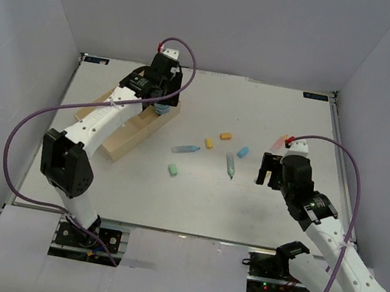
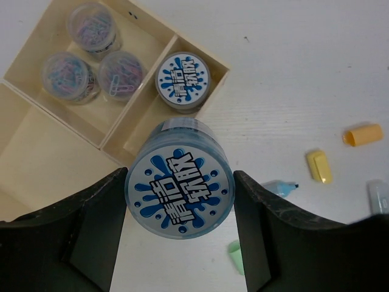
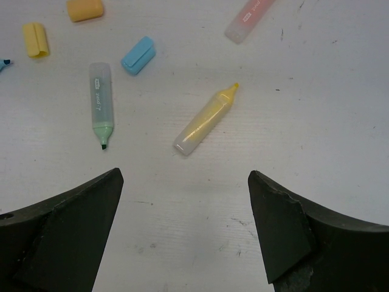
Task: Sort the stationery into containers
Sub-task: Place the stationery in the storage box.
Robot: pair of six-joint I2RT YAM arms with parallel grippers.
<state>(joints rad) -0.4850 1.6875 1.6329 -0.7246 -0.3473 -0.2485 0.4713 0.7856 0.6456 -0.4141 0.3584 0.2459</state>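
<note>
Left claw [image 2: 180, 210] gripping patterned tub [image 2: 180, 191], right claw [image 3: 185, 194] spread

Within the left gripper [image 2: 180, 201], the gap is filled by a blue-and-white tub [image 2: 179, 182]. At 12 o'clock, the far end of one small compartment of the tray [image 2: 223, 72] is taken by a second blue-and-white tub [image 2: 182, 82]; bare floor is left between the two. At 11 o'clock, the neighbouring compartment is crowded by three clear tubs of paper clips [image 2: 91, 61].

Under the spread right gripper [image 3: 185, 182], bare table [image 3: 340, 121] is seen. The way is barred at 12 o'clock by a yellow highlighter [image 3: 205, 120] and at 11 o'clock by a green highlighter [image 3: 101, 103].
</note>
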